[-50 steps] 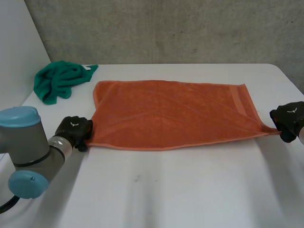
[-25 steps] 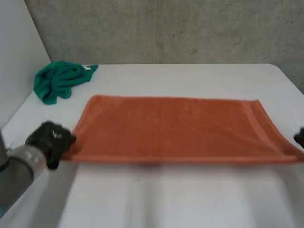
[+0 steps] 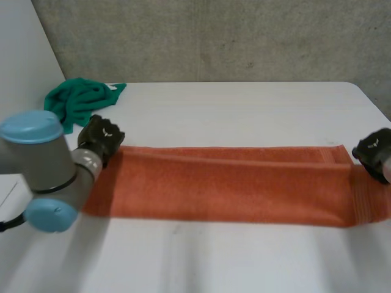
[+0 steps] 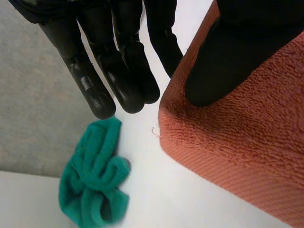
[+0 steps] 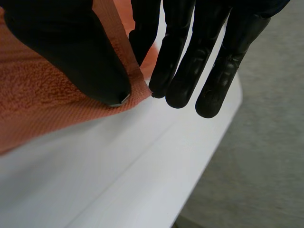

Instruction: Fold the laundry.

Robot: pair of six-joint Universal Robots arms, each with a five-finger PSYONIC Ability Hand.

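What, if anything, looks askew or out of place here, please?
The towel seems folded unevenly: at its right end the upper layer sticks out past the lower one. A green cloth lies crumpled beyond its left end, not yet folded.

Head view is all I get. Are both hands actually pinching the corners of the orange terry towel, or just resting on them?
Observer: The right hand is pinching. In its wrist view the thumb lies on top of the orange terry towel at the corner. One finger runs behind that corner, and the rest are straight past it.
Operator: And the left?
Observer: It looks like a pinch. In the left wrist view the left hand has its thumb resting on top of the towel's corner. The finger nearest the thumb reaches behind the towel's edge, and the others are straight beside it.
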